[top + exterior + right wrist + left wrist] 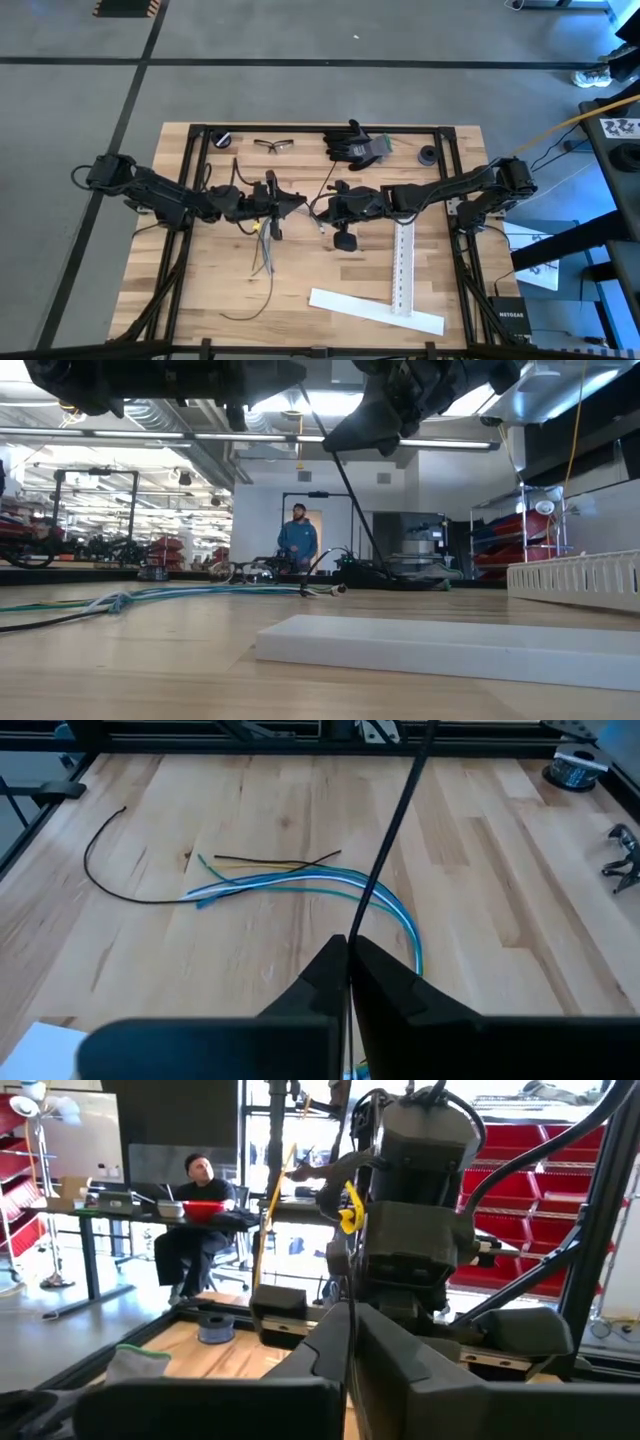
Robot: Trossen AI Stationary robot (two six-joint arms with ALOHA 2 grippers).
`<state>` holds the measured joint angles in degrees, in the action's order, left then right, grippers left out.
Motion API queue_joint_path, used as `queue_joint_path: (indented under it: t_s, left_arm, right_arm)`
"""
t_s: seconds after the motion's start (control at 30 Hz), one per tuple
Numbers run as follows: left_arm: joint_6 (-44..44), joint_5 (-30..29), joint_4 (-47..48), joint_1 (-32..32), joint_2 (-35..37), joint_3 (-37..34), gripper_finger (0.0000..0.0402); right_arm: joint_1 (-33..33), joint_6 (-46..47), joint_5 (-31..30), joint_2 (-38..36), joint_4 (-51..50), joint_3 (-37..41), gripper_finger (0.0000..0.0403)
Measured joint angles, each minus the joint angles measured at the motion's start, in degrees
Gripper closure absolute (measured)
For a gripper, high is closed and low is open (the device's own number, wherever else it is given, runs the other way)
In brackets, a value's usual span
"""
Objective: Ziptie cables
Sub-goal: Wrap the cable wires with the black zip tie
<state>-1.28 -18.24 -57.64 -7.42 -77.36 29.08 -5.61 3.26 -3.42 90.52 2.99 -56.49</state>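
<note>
- White flat strip [375,311] lies along the near right part of the wooden table [440,260], with a white perforated strip [403,268] running from it toward the table's middle.
- One black ziptie [252,305] lies loose on the near left of the table, curved into an open arc, its inner end across the wires.
- Pale blue, grey and greenish cables [310,880] lie bundled together on the wood left of centre, just below the grippers; a thin black strand [275,858] rests against the bundle's far side.
- Left gripper [300,203] hangs above the table centre, pointing right; its fingers [330,1350] are pressed fully together. Whether anything is pinched between them cannot be told.
- Right gripper [322,208] hangs just beside it, pointing left, tip nearly meeting the left one; its fingers [345,965] are closed on the second black ziptie [395,810], which runs straight out from the pinch.
- Far edge of the table holds a pair of safety glasses [274,145], a black work glove [357,144], and two dark tape rolls [427,155].
- A person [297,540] stands in the room beyond the table; another person [195,1215] sits at a desk.
</note>
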Motion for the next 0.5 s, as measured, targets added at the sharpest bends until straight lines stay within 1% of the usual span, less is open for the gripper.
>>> queue_joint_path:
  t_s: [0.07,0.13,0.23,0.3,0.37,0.43,0.5]
  left_arm:
    - [0.0,0.0,0.1,0.0,0.0,0.0,0.0401]
    - [0.0,0.0,0.1,0.0,0.1,0.0,0.0401]
    - [0.0,0.0,0.1,0.0,0.2,0.0,0.0402]
    - [0.0,0.0,0.1,0.0,0.2,0.0,0.0401]
    - [0.0,0.0,0.2,0.0,0.2,0.0,0.0401]
    - [0.0,0.0,0.5,0.0,0.2,0.0,0.0401]
    - [-0.6,0.0,0.5,0.0,0.2,0.0,0.0401]
  right_arm:
    - [0.0,0.2,0.0,0.0,0.0,0.0,0.0401]
    - [0.1,-1.5,-0.1,-0.2,-0.2,0.0,0.0401]
    - [0.0,-5.0,-2.4,-2.6,-3.2,-0.5,0.0384]
    - [0.0,-6.5,-3.7,-4.6,-7.5,-2.0,0.0360]
    - [0.0,-6.8,-5.0,-6.2,-12.1,-3.4,0.0327]
    - [0.0,-7.6,-5.0,-7.1,-15.7,-4.5,0.0293]
    - [0.0,-11.0,-5.8,-8.2,-20.1,-5.9,0.0260]
